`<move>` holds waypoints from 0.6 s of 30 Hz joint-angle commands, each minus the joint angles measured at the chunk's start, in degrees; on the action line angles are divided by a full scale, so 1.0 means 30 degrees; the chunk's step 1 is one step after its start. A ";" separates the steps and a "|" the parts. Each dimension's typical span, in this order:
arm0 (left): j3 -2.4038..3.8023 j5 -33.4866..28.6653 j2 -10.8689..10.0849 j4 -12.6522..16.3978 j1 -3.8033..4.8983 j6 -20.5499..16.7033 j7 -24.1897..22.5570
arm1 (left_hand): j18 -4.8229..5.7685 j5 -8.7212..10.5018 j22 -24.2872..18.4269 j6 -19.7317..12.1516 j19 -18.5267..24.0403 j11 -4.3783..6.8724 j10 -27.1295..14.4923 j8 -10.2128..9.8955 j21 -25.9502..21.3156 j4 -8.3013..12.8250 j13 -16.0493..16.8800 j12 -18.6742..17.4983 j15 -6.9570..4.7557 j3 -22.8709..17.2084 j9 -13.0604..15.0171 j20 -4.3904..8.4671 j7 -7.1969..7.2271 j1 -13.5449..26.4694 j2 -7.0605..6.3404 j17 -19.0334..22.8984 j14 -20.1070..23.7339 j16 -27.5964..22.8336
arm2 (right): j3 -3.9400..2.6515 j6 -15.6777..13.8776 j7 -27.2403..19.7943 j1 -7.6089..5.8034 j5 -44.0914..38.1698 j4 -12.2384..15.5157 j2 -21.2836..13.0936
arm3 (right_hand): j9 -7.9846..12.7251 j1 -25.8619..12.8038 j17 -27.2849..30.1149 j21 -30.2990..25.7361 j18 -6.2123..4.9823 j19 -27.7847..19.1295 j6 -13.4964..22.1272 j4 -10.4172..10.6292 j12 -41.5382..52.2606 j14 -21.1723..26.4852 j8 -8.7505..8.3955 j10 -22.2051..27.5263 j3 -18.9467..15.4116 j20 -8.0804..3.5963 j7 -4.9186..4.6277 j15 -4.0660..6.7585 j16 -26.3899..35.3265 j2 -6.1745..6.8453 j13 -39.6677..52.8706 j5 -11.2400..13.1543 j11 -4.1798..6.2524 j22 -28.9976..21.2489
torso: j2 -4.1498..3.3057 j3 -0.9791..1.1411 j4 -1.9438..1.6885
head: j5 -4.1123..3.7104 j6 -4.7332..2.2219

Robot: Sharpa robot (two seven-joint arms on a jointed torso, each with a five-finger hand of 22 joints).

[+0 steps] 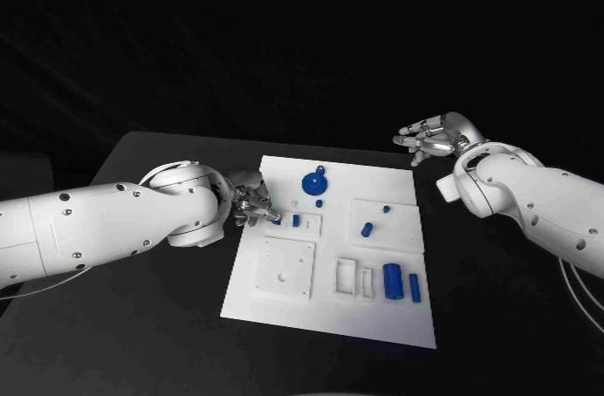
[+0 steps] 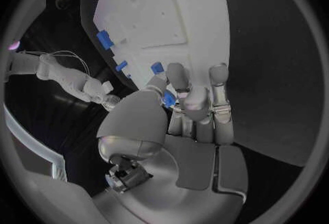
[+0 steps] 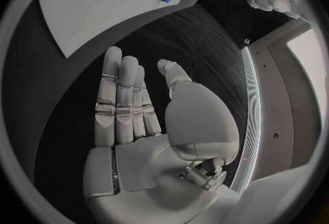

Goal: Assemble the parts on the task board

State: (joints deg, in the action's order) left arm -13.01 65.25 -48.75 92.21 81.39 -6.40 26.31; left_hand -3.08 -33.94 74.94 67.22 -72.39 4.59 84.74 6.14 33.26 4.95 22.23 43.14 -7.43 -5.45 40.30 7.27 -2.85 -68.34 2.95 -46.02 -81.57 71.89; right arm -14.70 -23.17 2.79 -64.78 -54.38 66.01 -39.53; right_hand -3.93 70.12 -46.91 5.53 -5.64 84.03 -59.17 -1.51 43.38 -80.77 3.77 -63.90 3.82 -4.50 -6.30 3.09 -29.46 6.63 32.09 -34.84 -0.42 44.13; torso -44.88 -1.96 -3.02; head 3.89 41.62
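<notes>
**Black table, white board, left hand on a small part**

A black table [image 1: 151,326] fills the scene under a dark background, with the white board [image 1: 378,322] lying in its middle.

The left hand [image 1: 252,202] sits at the board's left edge, fingers curled down together. In the left wrist view a small blue part [image 2: 169,99] shows between the thumb and the fingers [image 2: 180,79], so the hand pinches it right at the board's edge.

The right hand [image 1: 435,136] hovers off the board's far right corner, well apart from it, holding nothing; the right wrist view shows its fingers [image 3: 122,98] stretched out straight and the thumb spread.

On the board, a round blue part [image 1: 315,183] lies near the far edge. A small blue piece [image 1: 367,230] lies towards the right side, and a blue cylinder [image 1: 393,280] with a slimmer blue bar [image 1: 415,287] beside it stands near the front right. A raised white square plate [image 1: 284,269] sits at the front left.
</notes>
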 commanded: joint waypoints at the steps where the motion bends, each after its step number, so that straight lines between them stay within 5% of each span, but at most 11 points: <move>1: -0.0027 -0.0025 0.0019 -0.0031 -0.0033 0.0478 -0.0132 | -0.0122 -0.0101 0.0331 0.1342 -0.0048 0.0328 0.0632 0.0050 -0.0041 0.1733 0.0032 -0.0084 -0.0049 -0.1808 0.0032 -0.0001 0.1182 -0.0227 -0.0037 0.0022 -0.0058 -0.0037 | -0.0011 0.0259 -0.0124 0.0017 -0.0016 0.0001 0.0018 | 0.0005 -0.0094 0.0022 0.0084 0.0237 0.0402 0.0055 0.0006 0.0115 0.0092 -0.0052 0.0114 0.0117 0.0134 -0.0011 -0.0018 -0.0012 -0.0147 -0.0017 -0.0114 0.0007 -0.0020 | -0.0005 -0.0007 0.0003 | 0.0025 0.0023; 18: -0.0025 -0.0149 0.0187 -0.0146 -0.0033 0.0817 -0.0189 | -0.0123 -0.0163 0.0332 0.1359 -0.0043 0.0339 0.0625 0.0032 -0.0052 0.1799 0.0050 -0.0099 -0.0055 -0.1850 0.0069 0.0002 0.1176 -0.0250 -0.0062 -0.0011 -0.0065 -0.0030 | -0.0011 0.0263 -0.0131 0.0056 -0.0014 -0.0015 0.0040 | 0.0008 -0.0140 0.0035 0.0173 0.0238 0.0372 0.0071 -0.0051 0.0107 0.0096 -0.0056 0.0119 0.0170 0.0133 -0.0017 -0.0019 -0.0013 -0.0147 -0.0030 -0.0157 0.0003 -0.0105 | 0.0001 0.0000 0.0023 | 0.0085 0.0004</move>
State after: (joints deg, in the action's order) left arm -12.96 65.20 -48.40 91.71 81.44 -5.96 25.97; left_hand -3.08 -34.17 74.93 67.33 -72.39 4.59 84.74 5.94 33.26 4.95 22.31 43.14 -7.42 -5.45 40.55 7.27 -2.97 -68.44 2.61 -46.03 -81.57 71.89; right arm -14.71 -23.13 2.79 -64.65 -54.37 65.95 -39.47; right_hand -3.93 69.89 -46.86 5.86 -5.63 84.03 -59.17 -1.75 43.38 -80.77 3.77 -63.90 4.06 -4.50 -6.29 3.09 -29.46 6.40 32.10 -35.12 -0.41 43.85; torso -44.88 -1.98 -2.97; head 4.13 41.60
